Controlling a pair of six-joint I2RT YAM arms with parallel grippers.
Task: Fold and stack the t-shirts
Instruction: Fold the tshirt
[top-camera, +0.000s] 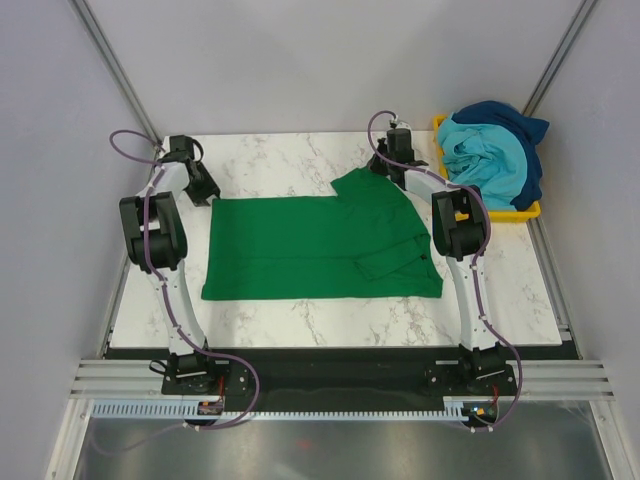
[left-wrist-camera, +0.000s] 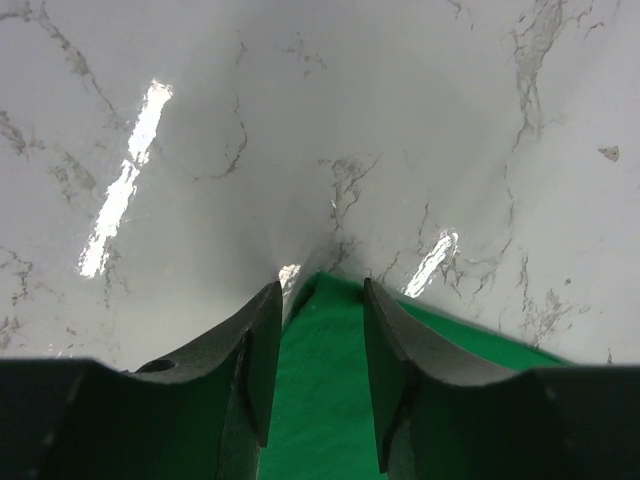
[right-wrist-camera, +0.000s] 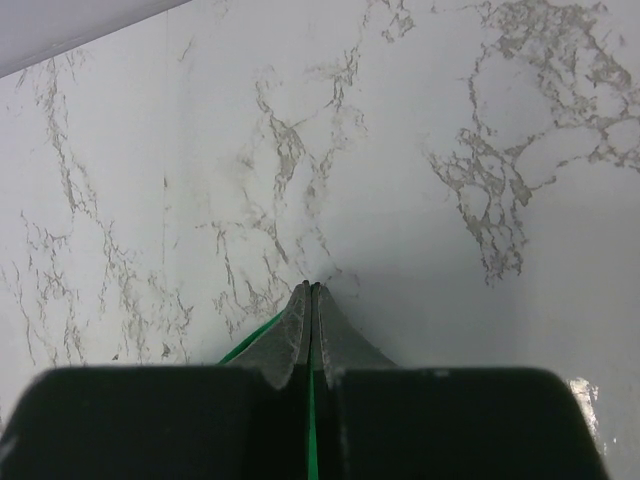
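A green t-shirt (top-camera: 310, 250) lies spread on the marble table, its right part folded over with a sleeve on top. My left gripper (top-camera: 207, 192) is open at the shirt's far left corner; in the left wrist view that corner (left-wrist-camera: 330, 380) lies between the fingers (left-wrist-camera: 262, 350). My right gripper (top-camera: 378, 165) is shut on the shirt's far right edge; a thin green strip (right-wrist-camera: 311, 420) shows pinched between its fingers (right-wrist-camera: 296, 335). More t-shirts, teal and dark blue (top-camera: 495, 150), are piled in a yellow bin (top-camera: 520, 212) at the far right.
The white marble table (top-camera: 300, 160) has bare surface behind the shirt and along the front (top-camera: 330, 322). The yellow bin stands just right of my right arm. Grey walls and frame posts enclose the table on the left, right and back.
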